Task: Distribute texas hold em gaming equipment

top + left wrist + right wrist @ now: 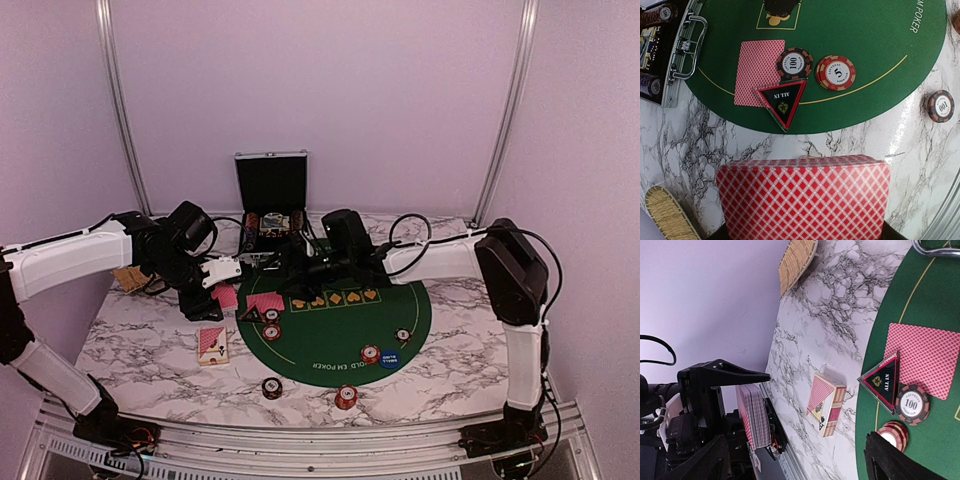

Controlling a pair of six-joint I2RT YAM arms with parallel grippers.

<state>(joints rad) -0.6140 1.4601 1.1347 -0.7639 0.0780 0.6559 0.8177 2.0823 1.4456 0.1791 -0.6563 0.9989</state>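
Deck of red-backed cards (802, 195): clamped edge-on in the left gripper (752, 412), jaws closed on it, held above bare marble table (705, 145) just short of the green felt (865, 45).

On the felt beyond it we note a single card (759, 72) face down. The black triangular marker (784, 100) overlaps that card's near corner and touches a 100 chip (794, 63), with a stack of 5 chips (836, 72) just beside. A lone chip (942, 106) lies off the felt on marble. A second pack (827, 405), boxed by the look of it, lies on the marble near the deck.

Right gripper (797, 462): jaws spread wide, nothing between them, facing the held deck across the cluster.

Risks as we judge them:
- Drawing one card may drag several, since the deck is pinched at its two side edges.
- A loose card dropping from there lands on marble, not felt.
- Low, spread jaws could sweep the marker or chips off the dealt card.

Woven tray (667, 215) and open case (660, 50) sit at the margins.
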